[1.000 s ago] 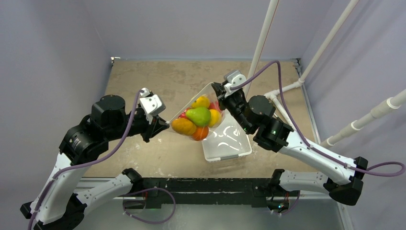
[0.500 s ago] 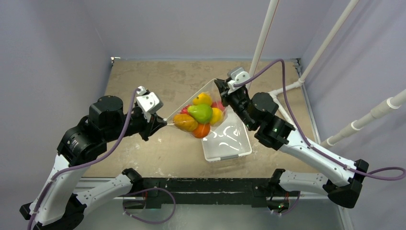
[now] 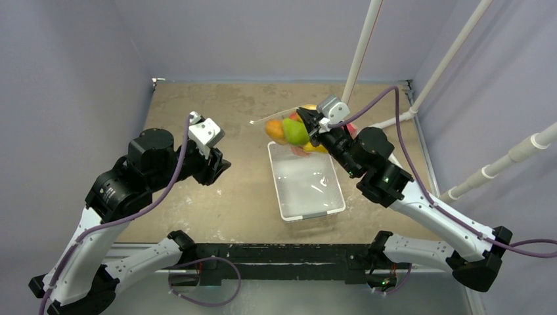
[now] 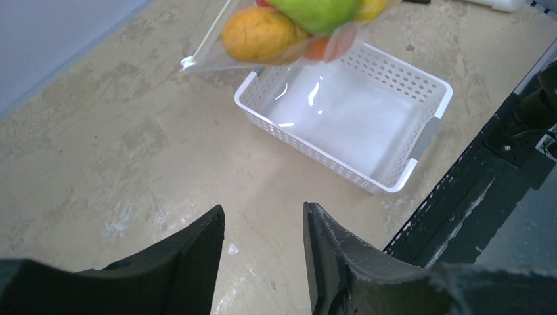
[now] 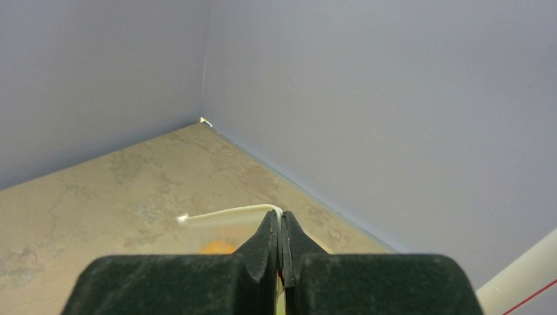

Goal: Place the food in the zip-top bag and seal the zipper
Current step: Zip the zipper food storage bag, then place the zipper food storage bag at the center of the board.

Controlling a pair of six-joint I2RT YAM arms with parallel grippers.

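Observation:
The clear zip-top bag (image 3: 284, 121) hangs in the air over the far end of the white tray, full of toy fruits (image 3: 294, 131): a green pear, orange and yellow pieces. My right gripper (image 3: 303, 117) is shut on the zipper (image 5: 226, 213), a pale strip that curves out to the left of its jaws in the right wrist view. My left gripper (image 3: 222, 164) is open and empty, well to the left of the bag. In the left wrist view the bag (image 4: 217, 46) with an orange fruit (image 4: 257, 34) and a green one (image 4: 318, 12) hangs at the top, far from the open fingers (image 4: 197, 256).
The white perforated tray (image 3: 305, 211) lies empty on the tan table under and in front of the bag; it also shows in the left wrist view (image 4: 315, 152). White pipes (image 3: 360, 52) stand at the back right. A black frame rail (image 3: 276, 252) runs along the near edge.
My left gripper let go of the bag's corner and opened. My right gripper stayed almost still and kept hold of the bag of fruits, so it now hangs from that gripper alone.

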